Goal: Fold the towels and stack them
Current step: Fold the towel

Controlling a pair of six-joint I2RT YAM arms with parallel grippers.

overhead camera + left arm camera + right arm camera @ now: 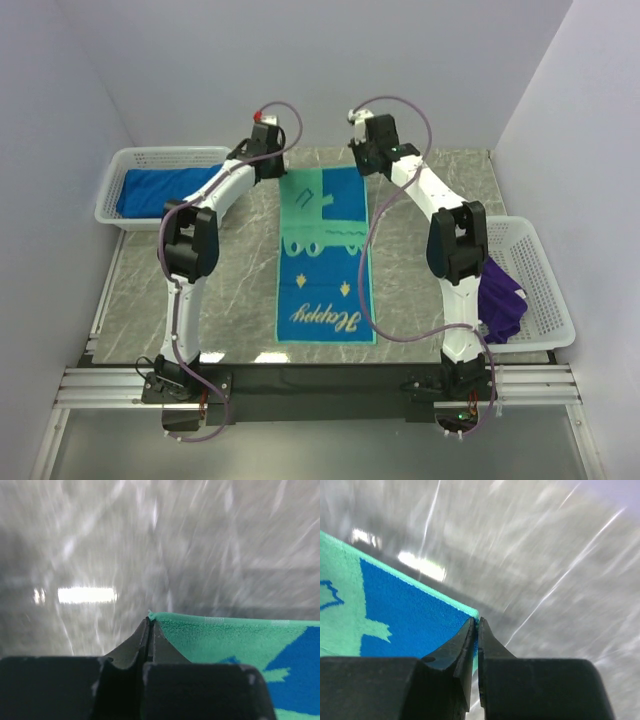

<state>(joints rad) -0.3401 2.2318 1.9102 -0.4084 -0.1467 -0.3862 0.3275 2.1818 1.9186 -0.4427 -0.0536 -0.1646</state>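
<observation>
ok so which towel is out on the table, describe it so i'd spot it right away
Look at the grey marble-look table, midway between the two white mesh plastic baskets at its sides. There a long teal-and-blue patterned cloth towel lies with its far end lifted by both grippers. Unlike the plain royal blue towel and plain purple towel in the baskets, it is patterned and bears the word Happy.

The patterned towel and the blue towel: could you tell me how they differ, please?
The patterned towel lies spread out on the table; the blue towel sits folded in the left basket. The patterned towel is teal-and-blue with lettering; the blue towel is plain. Both are cloth.
</observation>
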